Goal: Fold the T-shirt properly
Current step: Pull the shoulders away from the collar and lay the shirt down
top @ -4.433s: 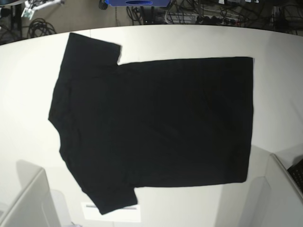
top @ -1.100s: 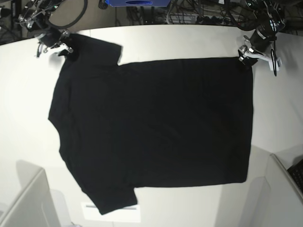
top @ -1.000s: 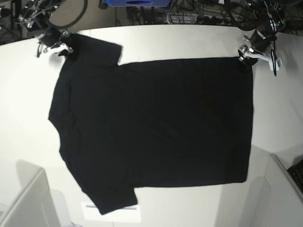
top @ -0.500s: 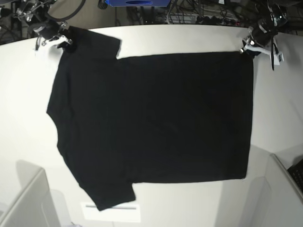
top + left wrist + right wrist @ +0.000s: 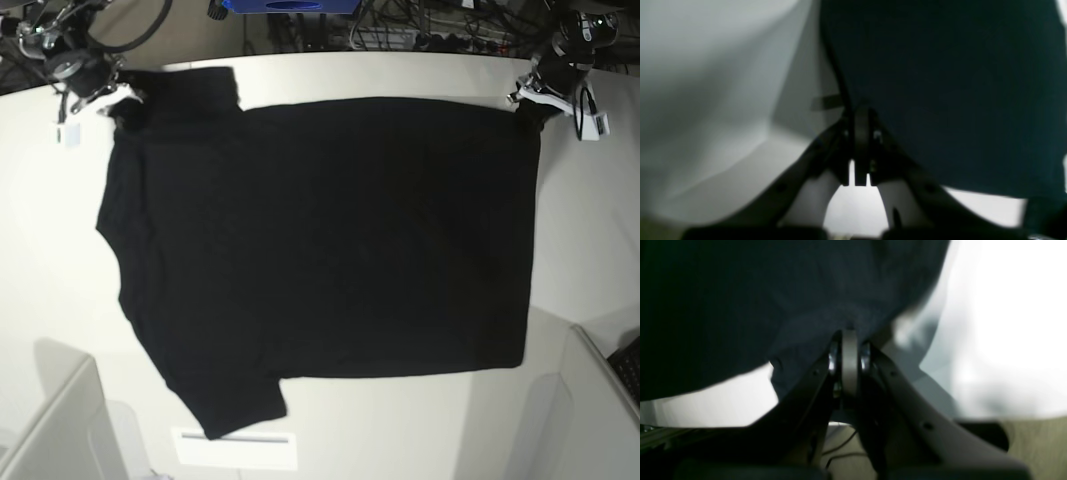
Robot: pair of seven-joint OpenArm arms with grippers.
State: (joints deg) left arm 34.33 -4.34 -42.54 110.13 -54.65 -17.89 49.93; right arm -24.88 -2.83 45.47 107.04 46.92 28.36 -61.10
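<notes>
The black T-shirt (image 5: 320, 230) shows its plain black side on the white table (image 5: 50, 250), its far edge raised. My left gripper (image 5: 527, 103) is shut on the shirt's far right hem corner; in the left wrist view the closed gripper (image 5: 862, 113) pinches the dark cloth (image 5: 940, 83). My right gripper (image 5: 118, 95) is shut on the far left sleeve corner; in the right wrist view the gripper (image 5: 850, 336) clamps the cloth (image 5: 773, 300). No print is visible.
Cables and a blue object (image 5: 290, 6) lie beyond the table's far edge. Grey panels stand at the near left (image 5: 60, 420) and near right (image 5: 590, 400). A white label (image 5: 235, 448) lies at the near edge.
Both grippers have lifted the shirt's far edge and pulled it up and outward; the far sleeve has drawn in and the whole shirt has shifted slightly toward the far side.
</notes>
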